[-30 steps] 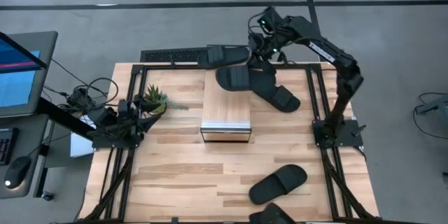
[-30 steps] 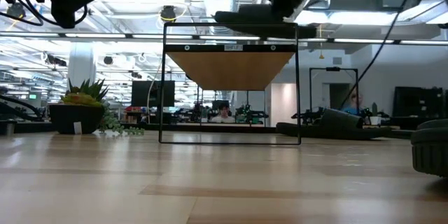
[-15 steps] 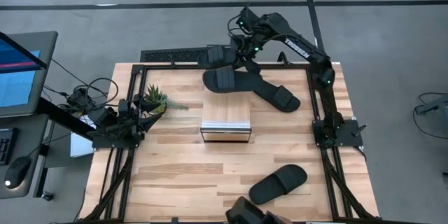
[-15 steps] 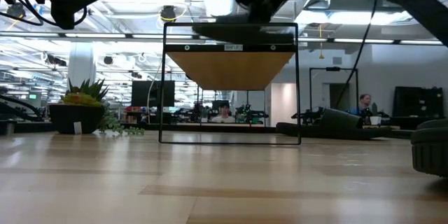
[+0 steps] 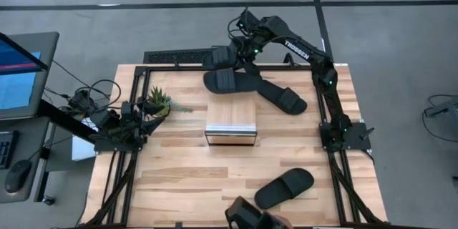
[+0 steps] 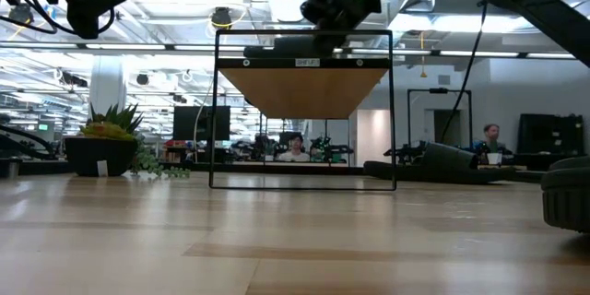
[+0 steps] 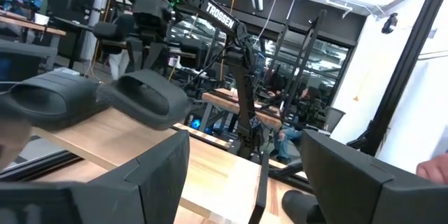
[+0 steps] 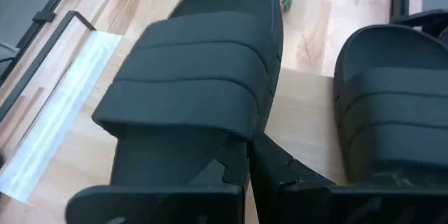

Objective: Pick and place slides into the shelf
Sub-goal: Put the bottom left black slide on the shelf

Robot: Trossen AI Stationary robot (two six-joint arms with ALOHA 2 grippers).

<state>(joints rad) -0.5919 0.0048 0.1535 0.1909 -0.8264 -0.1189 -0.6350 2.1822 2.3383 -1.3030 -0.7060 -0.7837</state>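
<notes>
Black and matte, the slide (image 5: 223,81) pinched in the right gripper (image 5: 240,63) jaws is moving leftward over the shelf (image 5: 230,120) far end beside another slide (image 5: 219,58), nearing placement, while the left gripper (image 5: 132,118) is waiting, jaws spread, near the worktop (image 5: 186,179) left edge.

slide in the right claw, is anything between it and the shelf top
Nothing visible does. The right claw holds the slide just over the shelf's far end; a second slide and a third slide lie off to its sides.
</notes>
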